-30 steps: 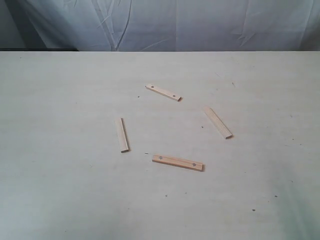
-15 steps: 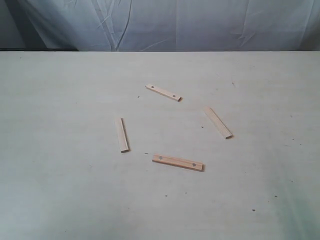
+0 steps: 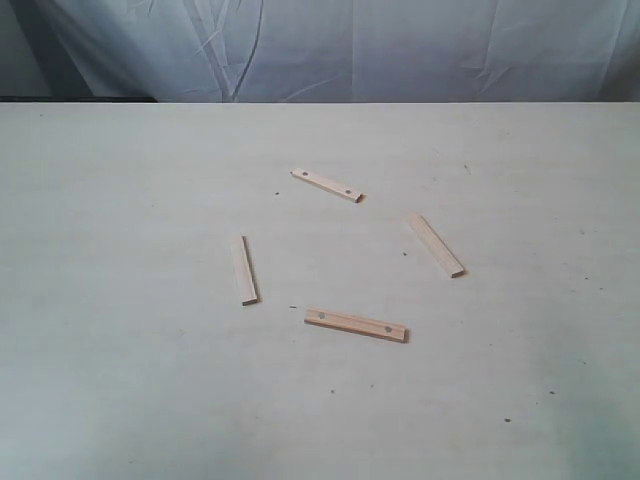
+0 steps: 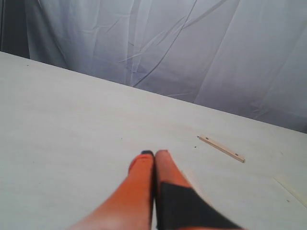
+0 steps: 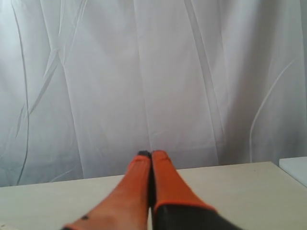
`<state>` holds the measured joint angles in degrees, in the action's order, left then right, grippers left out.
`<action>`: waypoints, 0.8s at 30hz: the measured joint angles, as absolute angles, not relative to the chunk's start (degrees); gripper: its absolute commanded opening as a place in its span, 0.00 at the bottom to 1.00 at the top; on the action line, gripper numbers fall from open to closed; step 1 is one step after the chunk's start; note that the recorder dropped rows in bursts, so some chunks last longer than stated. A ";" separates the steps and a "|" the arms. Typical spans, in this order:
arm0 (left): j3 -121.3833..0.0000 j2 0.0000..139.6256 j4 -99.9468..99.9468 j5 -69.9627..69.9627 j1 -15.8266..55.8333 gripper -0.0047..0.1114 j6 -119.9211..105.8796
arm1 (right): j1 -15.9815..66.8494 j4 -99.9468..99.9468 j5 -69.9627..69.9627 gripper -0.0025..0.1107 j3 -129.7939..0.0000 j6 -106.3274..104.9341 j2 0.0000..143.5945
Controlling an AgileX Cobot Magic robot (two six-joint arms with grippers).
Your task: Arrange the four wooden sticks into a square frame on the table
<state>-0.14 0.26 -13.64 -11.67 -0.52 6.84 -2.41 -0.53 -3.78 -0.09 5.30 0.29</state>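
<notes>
Four light tan wooden sticks lie apart on the pale table (image 3: 120, 380) in a loose ring. A holed stick (image 3: 327, 184) sits at the back, a plain one (image 3: 435, 245) on the right, a second holed one (image 3: 355, 325) at the front, and a plain one (image 3: 244, 269) on the left. None of them touch. Neither gripper shows in the exterior view. The left gripper (image 4: 154, 153) is shut with nothing in it, hovering over the table short of the back holed stick (image 4: 221, 148). The right gripper (image 5: 151, 154) is shut and empty, facing the cloth.
A wrinkled white cloth backdrop (image 3: 400, 50) hangs behind the table's far edge. A white block's corner (image 5: 295, 170) shows at the edge of the right wrist view. Part of another stick (image 4: 291, 188) lies at the border of the left wrist view.
</notes>
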 measured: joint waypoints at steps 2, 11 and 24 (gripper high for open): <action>-0.14 0.26 -13.64 -11.67 -0.52 0.04 6.84 | -2.41 -0.83 -3.25 0.01 -0.09 5.30 0.29; -0.14 0.26 -13.64 -11.86 -0.52 0.04 6.84 | -2.41 -5.00 7.43 0.01 -10.08 5.30 7.65; -0.14 0.26 -13.64 -11.86 -0.52 0.04 6.84 | -2.41 -5.11 33.03 0.01 -36.69 5.30 45.73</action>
<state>-0.14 0.26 -13.64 -11.86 -0.52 6.84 -2.41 -5.11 33.03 -36.69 5.30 45.73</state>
